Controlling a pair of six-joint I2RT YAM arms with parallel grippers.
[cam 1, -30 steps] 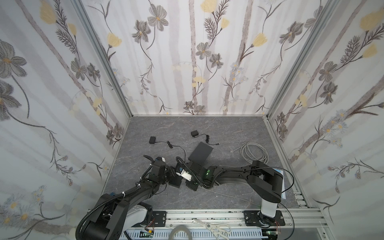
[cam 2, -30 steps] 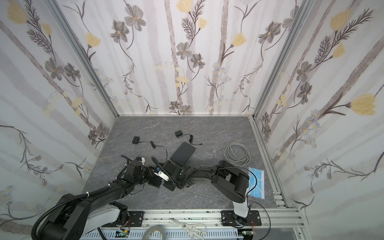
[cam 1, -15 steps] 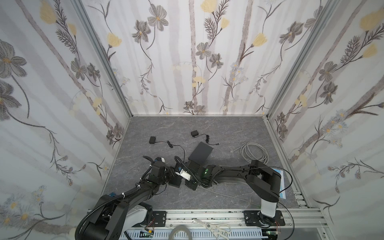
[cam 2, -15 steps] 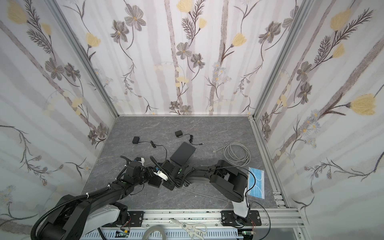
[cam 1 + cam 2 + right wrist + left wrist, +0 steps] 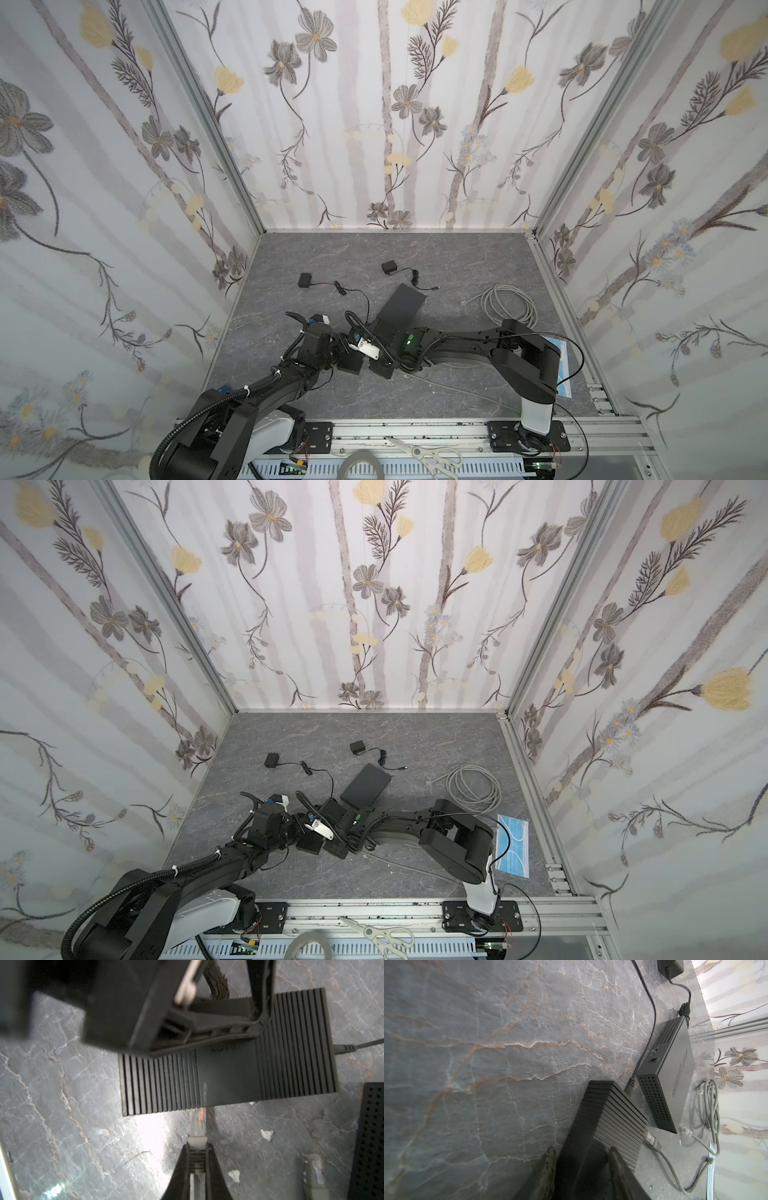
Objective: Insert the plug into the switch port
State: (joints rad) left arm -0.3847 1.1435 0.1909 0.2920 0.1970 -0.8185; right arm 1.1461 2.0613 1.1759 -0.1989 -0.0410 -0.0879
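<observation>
While the left tool [image 5: 581, 1153] clamps one switch [image 5: 612, 1109], the right tool [image 5: 196, 1147] pinches one plug [image 5: 197, 1122].

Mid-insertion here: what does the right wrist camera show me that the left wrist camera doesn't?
Only right wrist: the right gripper pinching the plug, its tip at the ribbed switch edge. Only left wrist: the coiled grey cable and a power adapter. Both: the ribbed switch clamped by the left gripper, the perforated box, marble table.

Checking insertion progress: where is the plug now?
In the right wrist view, the plug is held by the right gripper, tip at the switch's edge.
</observation>
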